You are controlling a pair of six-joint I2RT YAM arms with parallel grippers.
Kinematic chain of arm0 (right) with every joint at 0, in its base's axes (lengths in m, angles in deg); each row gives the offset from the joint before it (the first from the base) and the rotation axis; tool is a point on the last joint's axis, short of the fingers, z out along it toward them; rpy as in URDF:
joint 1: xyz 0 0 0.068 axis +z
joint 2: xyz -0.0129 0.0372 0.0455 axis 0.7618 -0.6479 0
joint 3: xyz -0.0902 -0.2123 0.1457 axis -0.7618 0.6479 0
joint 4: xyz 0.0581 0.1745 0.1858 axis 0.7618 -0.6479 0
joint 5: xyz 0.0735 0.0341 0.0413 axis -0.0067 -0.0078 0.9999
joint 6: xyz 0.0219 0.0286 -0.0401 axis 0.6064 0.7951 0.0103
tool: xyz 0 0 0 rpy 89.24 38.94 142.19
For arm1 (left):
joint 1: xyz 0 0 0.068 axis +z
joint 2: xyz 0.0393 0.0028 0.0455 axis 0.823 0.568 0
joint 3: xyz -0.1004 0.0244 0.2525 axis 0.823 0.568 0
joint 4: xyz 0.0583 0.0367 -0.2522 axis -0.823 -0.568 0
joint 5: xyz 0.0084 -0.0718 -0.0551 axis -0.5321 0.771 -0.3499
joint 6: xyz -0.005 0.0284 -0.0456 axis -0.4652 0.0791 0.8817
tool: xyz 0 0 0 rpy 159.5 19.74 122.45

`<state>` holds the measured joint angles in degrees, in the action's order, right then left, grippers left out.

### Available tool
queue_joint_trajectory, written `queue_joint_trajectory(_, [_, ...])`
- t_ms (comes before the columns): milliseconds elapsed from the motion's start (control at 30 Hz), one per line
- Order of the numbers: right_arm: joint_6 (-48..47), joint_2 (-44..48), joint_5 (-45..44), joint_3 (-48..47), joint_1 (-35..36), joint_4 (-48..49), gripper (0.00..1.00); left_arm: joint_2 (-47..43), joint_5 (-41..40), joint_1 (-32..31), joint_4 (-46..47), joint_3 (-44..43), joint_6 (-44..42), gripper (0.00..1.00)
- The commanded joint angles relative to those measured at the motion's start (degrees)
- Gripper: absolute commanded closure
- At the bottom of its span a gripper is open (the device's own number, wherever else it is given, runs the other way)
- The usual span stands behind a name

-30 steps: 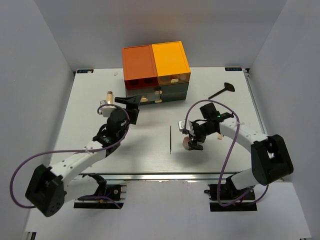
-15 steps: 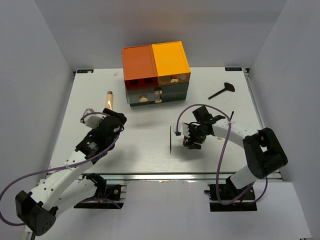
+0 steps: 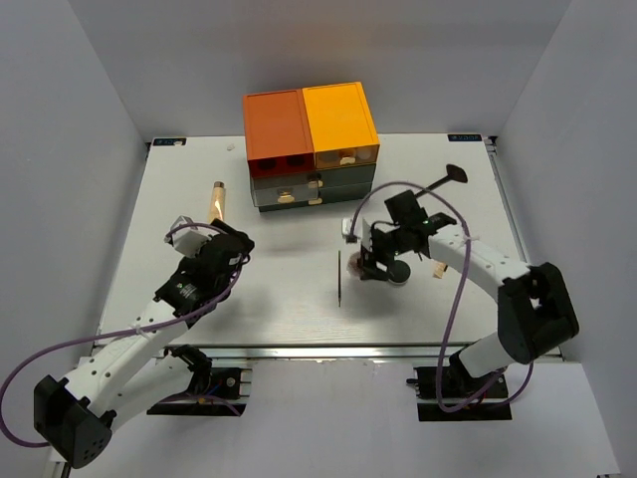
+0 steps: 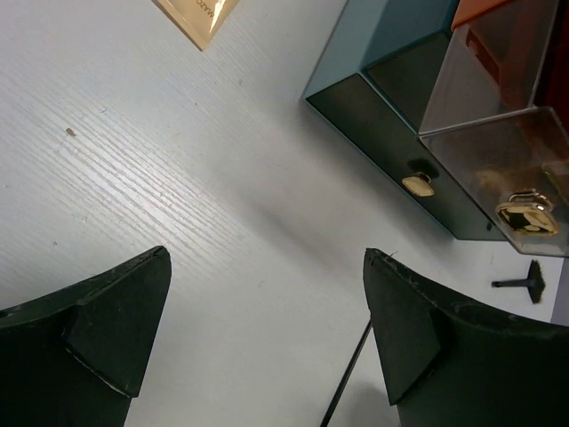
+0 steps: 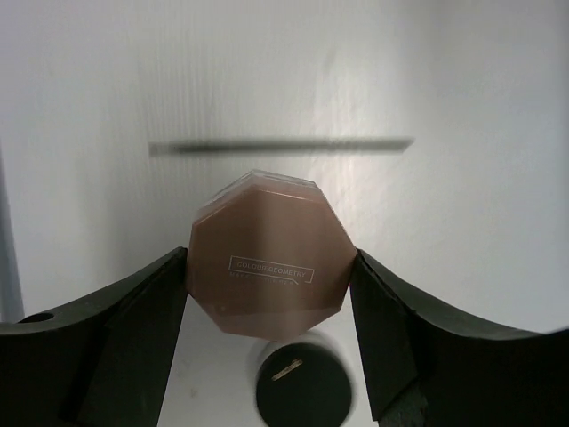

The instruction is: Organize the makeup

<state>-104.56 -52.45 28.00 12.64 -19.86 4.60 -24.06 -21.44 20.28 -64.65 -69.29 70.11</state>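
Observation:
A pink-brown octagonal compact (image 5: pixel 267 267) sits between the two fingers of my right gripper (image 5: pixel 267 269), and both pads touch its sides. It hangs a little above the table. Just to the right of it stands a small black round jar (image 5: pixel 302 387) (image 3: pixel 398 271). A thin black stick (image 3: pixel 339 277) (image 5: pixel 280 145) lies left of my right gripper (image 3: pixel 371 261). My left gripper (image 3: pixel 239 249) (image 4: pixel 267 258) is open and holds nothing. A beige tube (image 3: pixel 216 199) (image 4: pixel 197 18) lies beyond it.
The orange-and-dark drawer box (image 3: pixel 311 139) (image 4: pixel 400 98) stands at the back middle, with a clear lower drawer (image 4: pixel 498 169) pulled out. A black brush (image 3: pixel 443 179) lies at the back right. A small beige item (image 3: pixel 438 269) lies beside the right arm.
My left arm has pulled back from the drawer box toward the near left. My right gripper has closed on the compact and shifted slightly toward the back, uncovering the black jar.

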Motion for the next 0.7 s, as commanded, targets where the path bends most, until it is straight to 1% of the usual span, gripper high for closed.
queue_joint_trajectory(0, [10.99,7.02,14.82,-10.57,0.91,8.24,1.0,-1.14,1.28,-0.22,4.08,1.58,-3.34,0.02])
queue_joint_trajectory(33, [14.94,7.37,15.27,-11.89,1.44,12.54,1.0,-1.31,1.55,-0.22,4.87,2.28,-3.6,0.02])
queue_joint_trajectory(67, [22.29,7.03,14.49,-13.29,2.05,20.15,1.0,-1.4,1.72,-0.22,5.92,2.63,-3.78,0.02])
queue_joint_trajectory(100, [25.84,6.33,13.17,-16.61,3.54,23.62,1.0,-1.57,1.9,-0.22,6.28,2.99,-3.87,0.02])
queue_joint_trajectory(133, [29.79,4.15,8.81,-18.3,4.25,27.14,1.0,-1.66,1.99,-0.13,6.63,3.25,-3.96,0.02])
queue_joint_trajectory(167, [37.05,2.65,5.98,-20.23,5.04,32.57,1.0,-1.75,1.99,-0.22,6.9,3.34,-4.13,0.02])
queue_joint_trajectory(200, [40.43,-0.85,-1.18,-24.6,6.87,34.19,1.0,-1.93,1.9,-0.13,6.99,3.34,-4.22,0.02])
queue_joint_trajectory(233, [43.51,-2.62,-4.38,-26.82,7.68,35.25,1.0,-2.01,1.82,-0.13,6.9,3.34,-4.31,0.02])
queue_joint_trajectory(267, [49.37,-4.56,-8.07,-28.84,8.47,36.13,1.0,-2.1,1.81,-0.22,6.81,3.25,-4.4,0.02])
queue_joint_trajectory(300, [51.78,-6.23,-14.02,-32.34,9.78,37.88,1.0,-2.19,1.73,-0.13,6.72,3.25,-4.4,0.02])
queue_joint_trajectory(333, [53.11,-9.64,-16.52,-34.12,10.4,38.16,1.0,-2.54,1.73,-0.22,6.72,3.25,-4.4,0.02])
queue_joint_trajectory(400, [56.36,-12.82,-20.83,-37.55,11.89,38.51,1.0,-2.89,1.73,-0.22,6.37,3.17,-4.31,0.02])
queue_joint_trajectory(500, [55.76,-19.05,-24.01,-43.7,12.69,38.86,1.0,-4.56,1.46,-0.22,5.5,3.25,-3.7,0.02])
queue_joint_trajectory(567, [54.88,-21.0,-24.45,-46.17,12.69,37.55,1.0,-5.35,1.29,-0.22,5.06,3.69,-3.43,0.02])
queue_joint_trajectory(600, [53.84,-21.79,-24.54,-47.4,12.69,36.59,0.96,-5.7,1.29,-0.13,5.14,3.78,-3.43,0.02])
queue_joint_trajectory(667, [51.64,-23.38,-24.54,-49.16,12.69,34.47,0.82,-6.67,1.46,-0.22,5.66,4.3,-3.34,0.02])
